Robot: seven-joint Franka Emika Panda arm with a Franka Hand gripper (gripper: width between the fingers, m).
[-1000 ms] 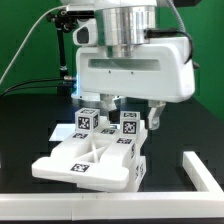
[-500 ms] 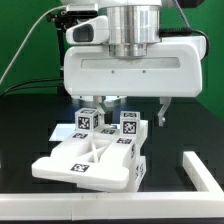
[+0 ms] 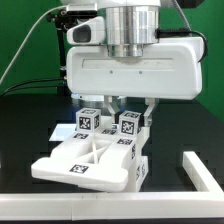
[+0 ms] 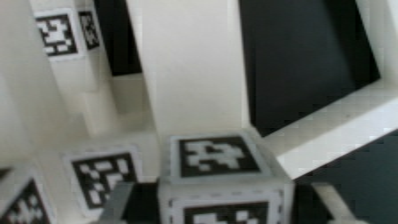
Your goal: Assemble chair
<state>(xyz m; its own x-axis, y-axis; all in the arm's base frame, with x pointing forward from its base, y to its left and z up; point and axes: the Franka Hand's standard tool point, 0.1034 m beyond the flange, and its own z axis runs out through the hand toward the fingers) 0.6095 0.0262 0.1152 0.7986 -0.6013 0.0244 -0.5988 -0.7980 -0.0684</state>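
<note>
Under the arm, shows a matte black tabletop (image 3: pixel 30 130), flat and dull, with dark ground showing again in the wrist view between the white parts. Behind it, hangs a green backdrop (image 3: pixel 18 40), crossed by a thin black cable (image 3: pixel 22 72) on the exterior view's left. Toward the exterior view's right and along the near edge, carries a plain white rail (image 3: pixel 205 172) with no tags on it. At the middle of the tabletop, directly below the wide white hand of the arm, holds the chair (image 3: pixel 90 160): matte white plastic, a low flat slab with raised ribs crossing on its top, black-and-white square tags on its faces and near edge. Behind the slab, stands up two blocky tagged pieces side by side, the left block (image 3: pixel 88 120) and the right block (image 3: pixel 128 125), both upright and touching the slab group. Brings the jaws together over the right block, with the fingers (image 3: pixel 151 107) standing close on either side of it. Cannot tell whether the jaws clamp the block or merely flank it. From the wrist, looks onto a tagged cube face (image 4: pixel 217 165) below a tall white bar (image 4: pixel 187 70), blurred and very close.
</note>
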